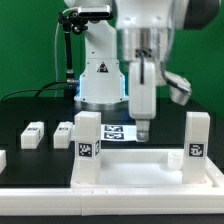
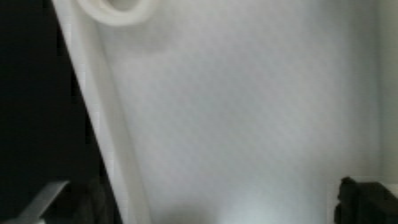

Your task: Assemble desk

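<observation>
The white desk top (image 1: 140,168) lies flat at the front of the table. Two square post legs stand upright in it, one at the exterior view's left (image 1: 88,136) and one at the right (image 1: 196,140), both with black-and-white tags. My gripper (image 1: 143,130) hangs just above the top's far edge, between the two legs. In the wrist view the desk top (image 2: 231,110) fills the picture close up, with a round corner socket (image 2: 121,10) at one edge. My gripper (image 2: 210,202) is open, its dark fingertips (image 2: 370,200) far apart, with nothing held between them.
Two loose white legs (image 1: 34,135) (image 1: 64,133) lie on the black table at the exterior view's left, and another white piece (image 1: 2,160) shows at the left edge. The marker board (image 1: 116,132) lies behind the desk top. The robot base (image 1: 100,80) stands behind.
</observation>
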`<action>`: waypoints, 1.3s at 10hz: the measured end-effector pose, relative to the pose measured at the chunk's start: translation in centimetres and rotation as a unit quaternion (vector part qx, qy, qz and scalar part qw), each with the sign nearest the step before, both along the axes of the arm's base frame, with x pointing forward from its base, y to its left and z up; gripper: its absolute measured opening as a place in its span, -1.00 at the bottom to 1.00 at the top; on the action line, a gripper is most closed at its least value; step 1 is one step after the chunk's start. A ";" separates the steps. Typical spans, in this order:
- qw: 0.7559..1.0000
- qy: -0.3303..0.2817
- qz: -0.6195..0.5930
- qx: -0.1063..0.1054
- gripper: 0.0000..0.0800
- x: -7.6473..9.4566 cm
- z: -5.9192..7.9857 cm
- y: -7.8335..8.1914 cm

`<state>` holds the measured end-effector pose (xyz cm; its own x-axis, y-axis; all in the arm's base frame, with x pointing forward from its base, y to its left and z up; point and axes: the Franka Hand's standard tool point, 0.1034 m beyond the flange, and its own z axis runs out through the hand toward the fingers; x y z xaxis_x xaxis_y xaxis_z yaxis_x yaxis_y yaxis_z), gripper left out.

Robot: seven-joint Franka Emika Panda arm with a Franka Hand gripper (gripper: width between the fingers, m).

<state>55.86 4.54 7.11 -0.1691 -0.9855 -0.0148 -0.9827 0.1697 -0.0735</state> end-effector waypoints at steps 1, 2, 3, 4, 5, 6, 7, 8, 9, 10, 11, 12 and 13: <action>1.000 -0.016 0.011 -0.010 0.62 0.1 -0.8 1.0; 1.000 -0.024 0.011 -0.011 0.62 0.4 -0.8 1.3; 1.000 -0.024 0.012 -0.008 0.62 0.4 -0.9 1.3; 1.000 -0.024 0.010 -0.007 0.62 0.4 -0.9 1.3; 1.000 -0.024 0.011 -0.006 0.62 0.4 -0.9 1.3; 1.000 -0.024 0.013 -0.006 0.62 0.4 -0.9 1.3; 1.000 -0.025 0.014 -0.005 0.62 0.4 -0.9 1.3; 0.999 -0.041 0.026 -0.007 0.62 0.0 -0.7 0.7; 0.998 -0.046 0.036 -0.008 0.62 -1.2 -0.7 -0.1; 0.998 -0.046 0.044 -0.011 0.62 -2.3 -1.0 -0.8; 0.998 -0.047 0.045 -0.016 0.62 -2.8 -1.5 -1.3; 0.998 -0.048 0.042 -0.022 0.62 -3.2 -2.5 -1.6; 0.998 -0.049 0.041 -0.030 0.62 -3.5 -3.7 -1.5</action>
<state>52.31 3.02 3.40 -0.0886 -0.9956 0.0314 -0.9807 0.0817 -0.1776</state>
